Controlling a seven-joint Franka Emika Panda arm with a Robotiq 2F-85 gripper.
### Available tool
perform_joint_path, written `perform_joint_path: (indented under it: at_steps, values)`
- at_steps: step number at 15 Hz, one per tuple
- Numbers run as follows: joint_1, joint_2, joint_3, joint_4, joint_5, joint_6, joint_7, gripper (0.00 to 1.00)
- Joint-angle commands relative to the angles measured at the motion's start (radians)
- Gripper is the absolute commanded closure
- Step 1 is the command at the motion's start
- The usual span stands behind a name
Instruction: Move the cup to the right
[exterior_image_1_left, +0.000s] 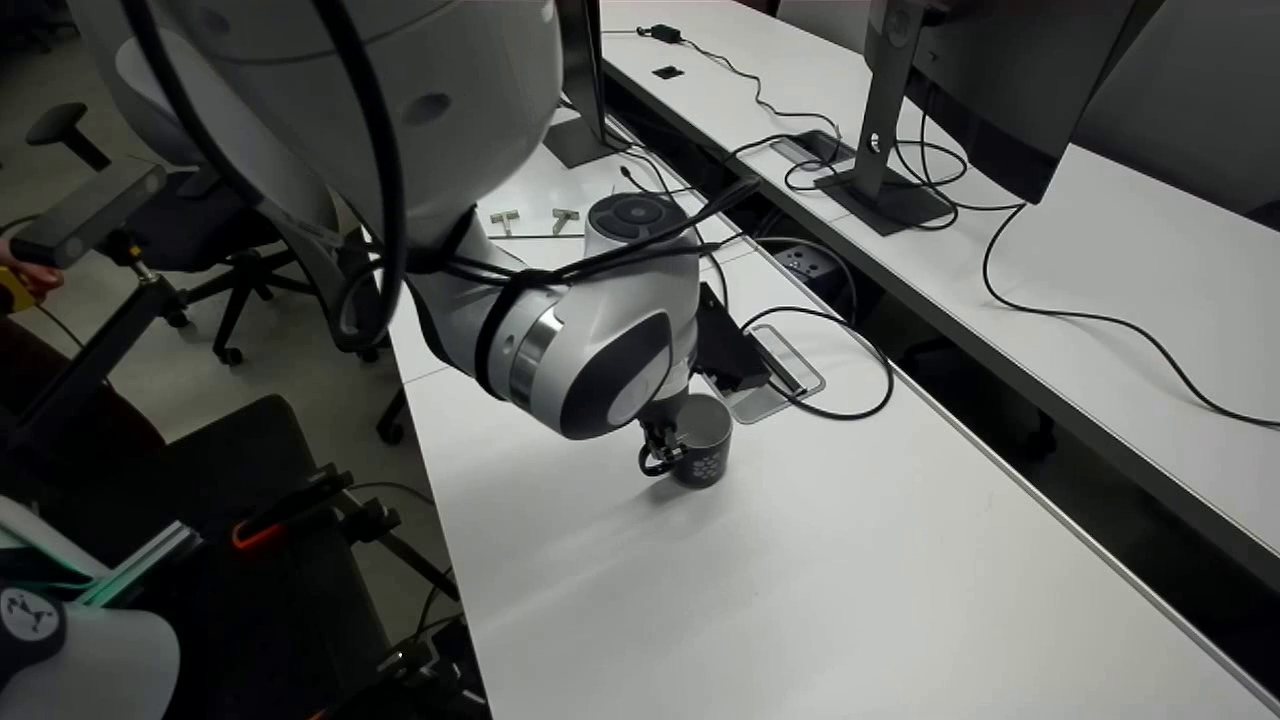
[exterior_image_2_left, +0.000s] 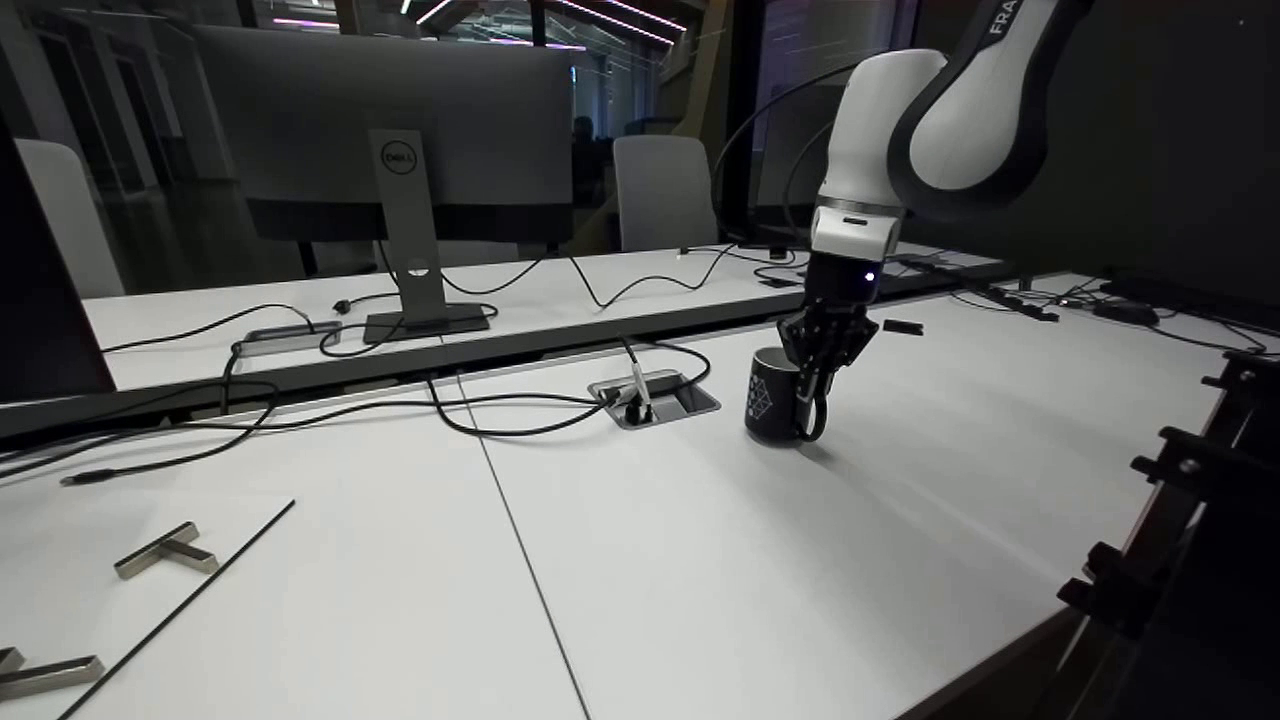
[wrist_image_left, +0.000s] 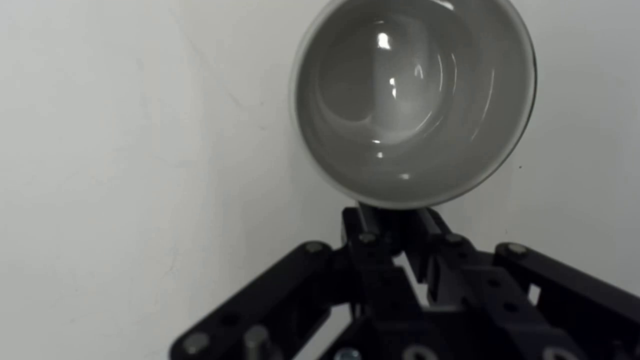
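The cup (exterior_image_1_left: 708, 460) is small, dark and round with a pale grey inside and a white pattern on its side. It is upright and seems to stand on the white table; it also shows in an exterior view (exterior_image_2_left: 768, 400). In the wrist view its pale open mouth (wrist_image_left: 410, 100) fills the top centre, ahead of the fingers. My gripper (exterior_image_1_left: 664, 446) points down at the cup's handle side. Its fingers (wrist_image_left: 395, 217) are close together around the dark handle (exterior_image_2_left: 819, 415), just below the rim. The fingertips and most of the handle are hidden under the rim in the wrist view.
A table socket with cables lies close behind the cup. Black cables (exterior_image_2_left: 520, 415) run along the table's back edge. Metal T-shaped pieces (exterior_image_2_left: 168, 550) lie on a board. A monitor (exterior_image_2_left: 400, 150) stands on the table behind.
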Motion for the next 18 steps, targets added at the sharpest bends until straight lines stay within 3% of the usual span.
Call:
perform_joint_path:
  at_steps: [1, 10, 18]
  values:
    - [-0.009, -0.054, 0.004, -0.086, 0.126, 0.06, 0.005, 0.96]
    - [-0.003, -0.09, -0.029, -0.125, 0.27, 0.043, 0.105, 0.96]
    - [0.0, -0.113, -0.121, -0.134, 0.299, 0.002, 0.222, 0.96]
